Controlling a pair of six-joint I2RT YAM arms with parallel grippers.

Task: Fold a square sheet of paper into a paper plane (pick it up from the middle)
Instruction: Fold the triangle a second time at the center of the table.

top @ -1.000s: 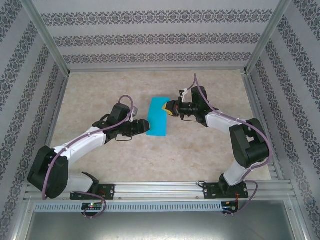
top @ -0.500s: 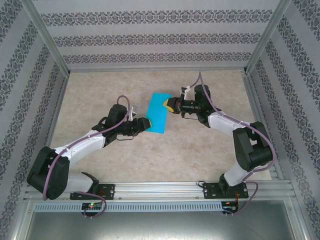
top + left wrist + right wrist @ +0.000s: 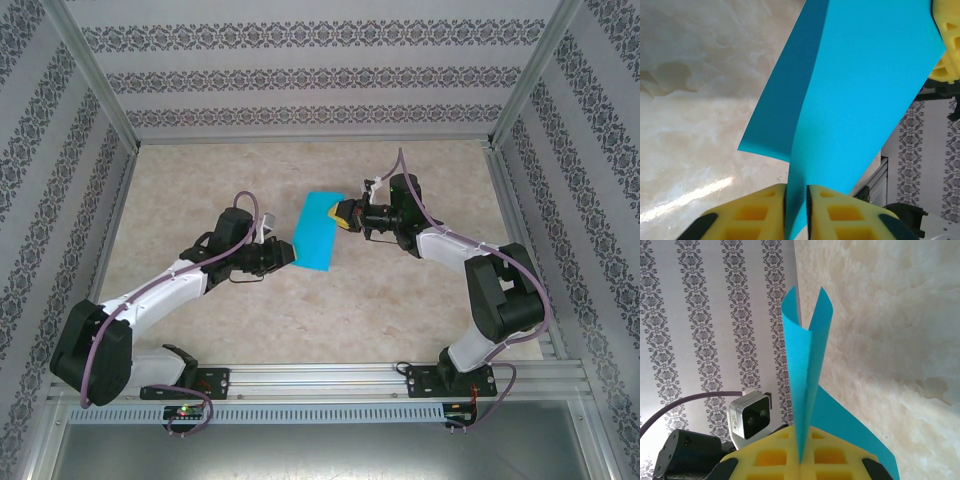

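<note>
Finding sheet of paper point(image 3: 317, 231) doubled over lengthwise and suspended mid-table, apparently clear of the surface, between left gripper point(image 3: 290, 252) and right gripper point(image 3: 340, 211), the right pinched tight on an edge of it, the left still closing on one. Likely faults: tearing or a crooked crease if pulled apart unevenly; slipping out of such shallow bites; layers splaying open at the free end. Glossy beige marbled table point(image 3: 420, 300); patterned wallpaper point(image 3: 300, 75) on three sides; aluminium frame point(image 3: 320, 378) along the near edge.

Beige marbled table point(image 3: 330, 310), glossy. Damask-striped walls point(image 3: 300, 75) at 9, 12 and 3 o'clock. Aluminium rail point(image 3: 320, 378) at 6 o'clock, slotted tray point(image 3: 320, 412) below.
</note>
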